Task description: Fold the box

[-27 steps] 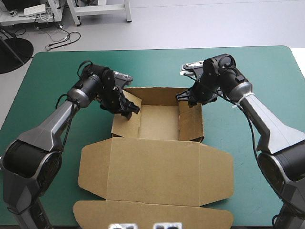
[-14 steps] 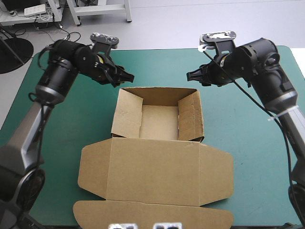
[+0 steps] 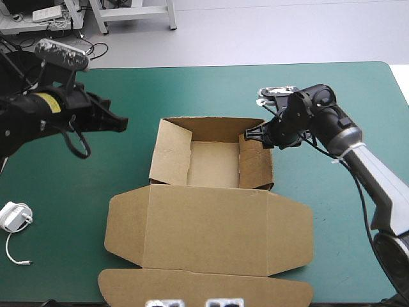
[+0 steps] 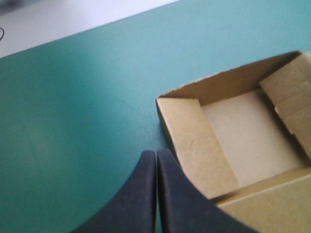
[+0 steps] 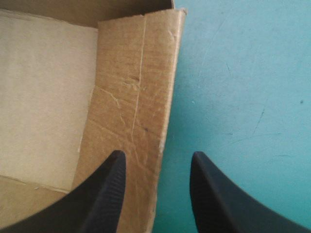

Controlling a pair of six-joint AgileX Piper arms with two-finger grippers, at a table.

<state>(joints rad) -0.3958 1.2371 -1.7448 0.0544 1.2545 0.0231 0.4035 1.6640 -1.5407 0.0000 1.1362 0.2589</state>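
Observation:
The brown box (image 3: 211,192) lies mid-table as an open tray with raised walls, its lid (image 3: 211,230) flat toward the near edge. My left gripper (image 3: 119,125) hovers well to the left of the tray, shut and holding nothing. In the left wrist view its black fingers meet in one point (image 4: 156,162), with the box's left wall (image 4: 194,136) ahead of it. My right gripper (image 3: 254,136) is at the far end of the right wall (image 5: 133,97). It is open (image 5: 156,167) and straddles that wall's top edge, one finger inside the tray and one outside.
A small white plug with a thin cord (image 3: 14,217) lies on the teal-green cover (image 3: 77,192) near the table's left edge. Bare cover surrounds the box to the left, the right and beyond its far wall.
My left gripper has pulled away from the box's far left corner toward the table's left side and shut. My right gripper came down from above onto the right wall's far end.

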